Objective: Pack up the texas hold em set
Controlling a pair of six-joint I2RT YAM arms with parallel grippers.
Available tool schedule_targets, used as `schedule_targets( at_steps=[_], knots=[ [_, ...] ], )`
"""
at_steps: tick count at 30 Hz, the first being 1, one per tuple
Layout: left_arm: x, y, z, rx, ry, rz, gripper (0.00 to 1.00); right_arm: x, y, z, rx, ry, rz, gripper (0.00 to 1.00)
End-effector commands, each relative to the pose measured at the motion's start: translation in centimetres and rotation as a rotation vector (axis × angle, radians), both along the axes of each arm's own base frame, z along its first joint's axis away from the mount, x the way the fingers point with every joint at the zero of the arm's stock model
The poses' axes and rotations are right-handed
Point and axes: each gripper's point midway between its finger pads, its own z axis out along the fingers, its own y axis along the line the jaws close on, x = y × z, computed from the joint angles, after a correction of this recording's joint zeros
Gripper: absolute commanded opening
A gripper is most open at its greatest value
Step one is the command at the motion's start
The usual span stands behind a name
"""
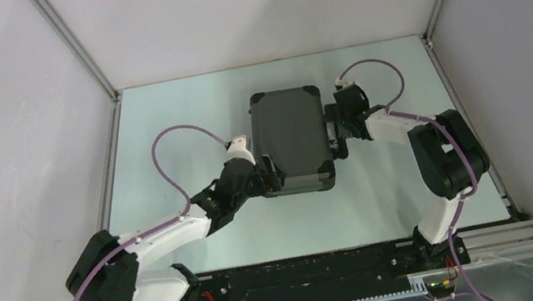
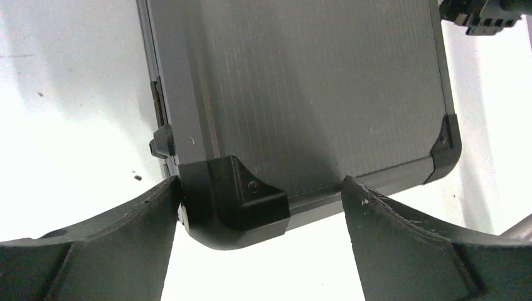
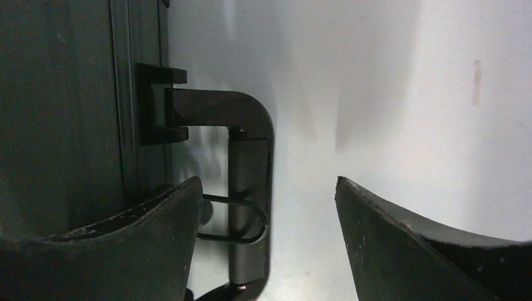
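Lying shut, one black briefcase (image 1: 292, 139) shows a ribbed lid and capped corners. One corner sits between the left gripper's (image 2: 260, 185) spread jaws, its single handle (image 3: 251, 163) between the right gripper's (image 3: 268, 182) spread jaws.

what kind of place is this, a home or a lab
Likely a robot lab test cell, not a home: a left arm and a right arm are bolted to a pale table, boxed in by blank white panels on aluminium rails, with a closed black briefcase on it.
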Motion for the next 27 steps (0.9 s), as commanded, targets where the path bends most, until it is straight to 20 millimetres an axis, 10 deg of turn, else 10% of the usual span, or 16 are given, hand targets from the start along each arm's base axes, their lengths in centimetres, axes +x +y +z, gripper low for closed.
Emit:
schedule_targets(
  at_steps=[1,6,17,27],
  knots=[
    [-14.0,-4.2,-3.3,-0.117,0.418,-0.433,0.92,-10.7,15.5,-1.6,0.449,0.302,0.407,0.83],
    [-11.5,-1.7,-2.3,-0.072,0.36,-0.316,0.96,-9.9,13.6,-1.6,0.416,0.273,0.34,0.83],
    [-1.3,4.0,6.6,-0.196,0.102,-0.003,0.99,-9.4,11.9,-0.6,0.41,0.236,0.295,0.83],
    [2.4,6.5,11.0,-0.234,-0.009,0.119,0.99,-11.9,10.0,-1.6,0.409,0.295,0.278,0.82]
  ],
)
